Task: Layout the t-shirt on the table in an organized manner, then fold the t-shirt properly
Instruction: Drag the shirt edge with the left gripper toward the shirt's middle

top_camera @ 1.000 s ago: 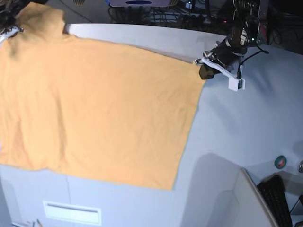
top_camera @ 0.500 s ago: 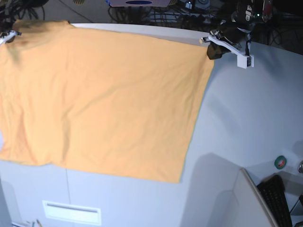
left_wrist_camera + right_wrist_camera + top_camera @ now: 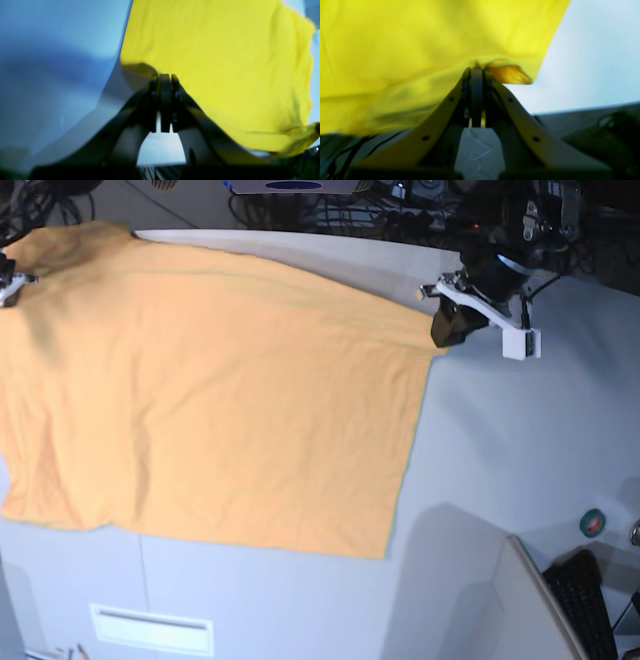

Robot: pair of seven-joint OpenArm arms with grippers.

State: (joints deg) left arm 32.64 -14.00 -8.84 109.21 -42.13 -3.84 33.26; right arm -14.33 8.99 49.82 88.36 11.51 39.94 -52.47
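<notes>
Since the earlier frames the left hand (image 3: 443, 330) has risen a little near the counter's (image 3: 520, 440) far edge with its shirt (image 3: 220, 410) corner, and the cloth's near hem now lies slightly farther back. Both hands are clamped on shirt corners: the left at the far right corner, the right hand (image 3: 477, 68) at the far left one. The shirt lies spread over the counter's left part, cut off at the left; the right hand is barely visible in the base view, and both wrist views are blurred.
</notes>
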